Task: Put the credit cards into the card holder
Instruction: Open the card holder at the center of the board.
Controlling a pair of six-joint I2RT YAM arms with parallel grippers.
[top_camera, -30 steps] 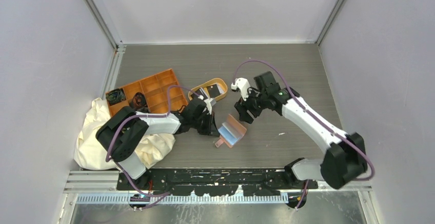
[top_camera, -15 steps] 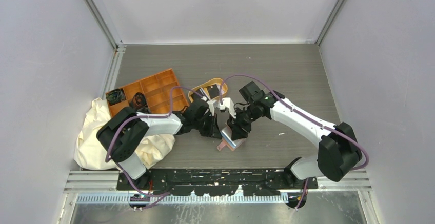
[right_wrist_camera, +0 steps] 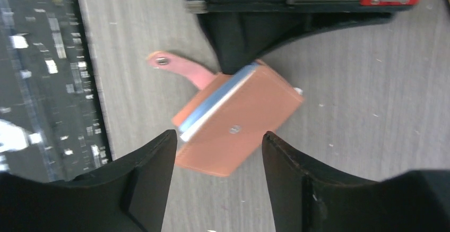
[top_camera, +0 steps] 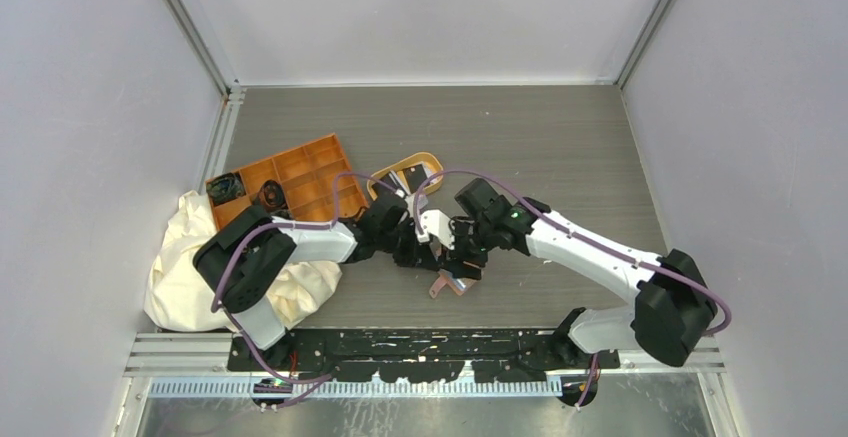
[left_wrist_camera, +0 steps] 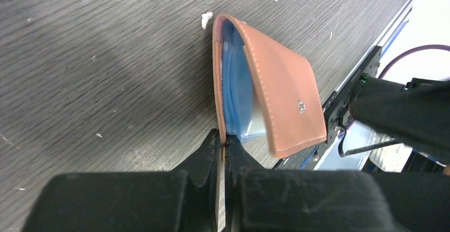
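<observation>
The card holder [left_wrist_camera: 276, 88], pinkish-brown with bluish inside pockets, stands half folded on the table. My left gripper [left_wrist_camera: 223, 140] is shut on the edge of its lower flap. In the top view the left gripper [top_camera: 417, 249] sits just left of the card holder [top_camera: 450, 285], whose snap tab points toward the near edge. My right gripper [right_wrist_camera: 217, 134] is open and hovers right over the card holder [right_wrist_camera: 239, 120], with one finger on each side and nothing held; it also shows in the top view [top_camera: 465, 260]. The credit cards [top_camera: 414, 174], black with white patches, lie in the oval tray.
The oval tan-rimmed tray [top_camera: 438, 165] lies just behind the two grippers. An orange compartment tray [top_camera: 300, 172] with small dark items stands at the left. A cream cloth [top_camera: 185, 247] is bunched by the left arm. The metal base rail runs along the near edge.
My right gripper has swung left and toward the near edge, from beside the card holder to directly over it. The card holder's upper flap has folded down. The left gripper has kept its hold.
</observation>
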